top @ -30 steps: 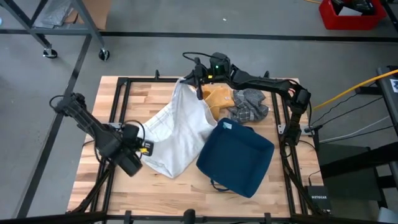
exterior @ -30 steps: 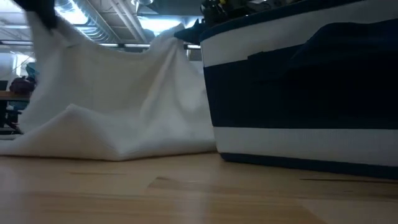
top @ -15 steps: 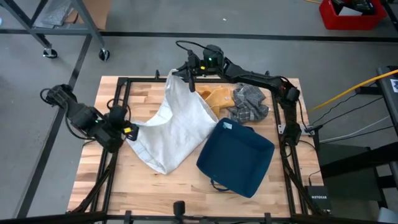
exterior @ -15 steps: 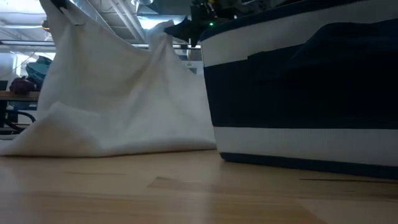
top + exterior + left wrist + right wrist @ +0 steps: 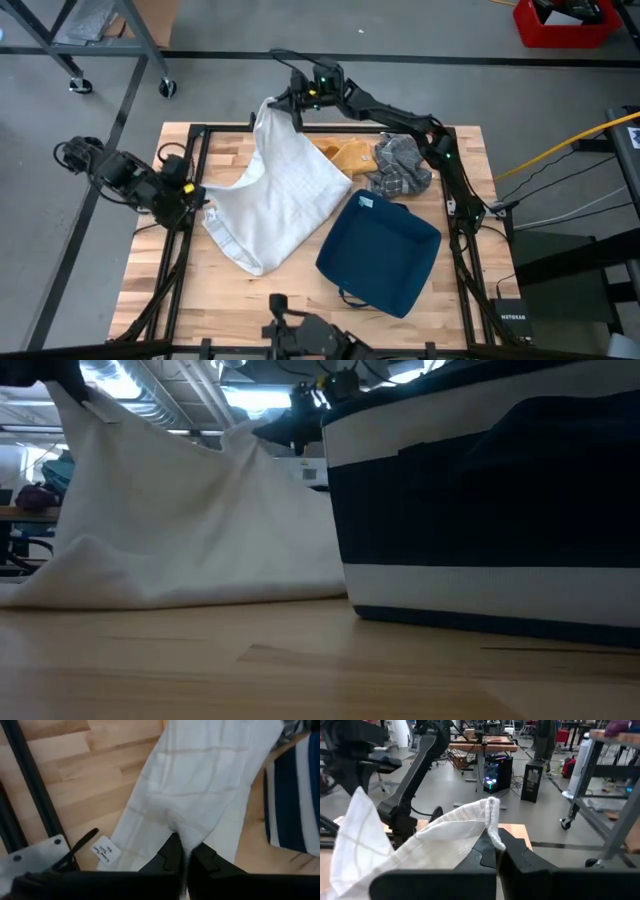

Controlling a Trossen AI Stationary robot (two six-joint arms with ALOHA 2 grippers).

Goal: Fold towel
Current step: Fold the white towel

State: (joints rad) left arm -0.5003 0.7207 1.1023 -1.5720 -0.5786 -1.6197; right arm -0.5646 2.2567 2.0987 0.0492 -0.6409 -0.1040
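Now both hands shift towel point(image 5: 283, 190) toward the far edge.

White towel point(image 5: 283, 190), faint grid of woven lines across it, stretched out over the tabletop point(image 5: 190, 300). One corner is lifted at the far edge, another is pulled up and out toward the left side. Between those two raised corners the cloth hangs in a slack sheet. Its lower part rests crumpled on the wood, and a small tag point(image 5: 105, 851) shows near one hem.
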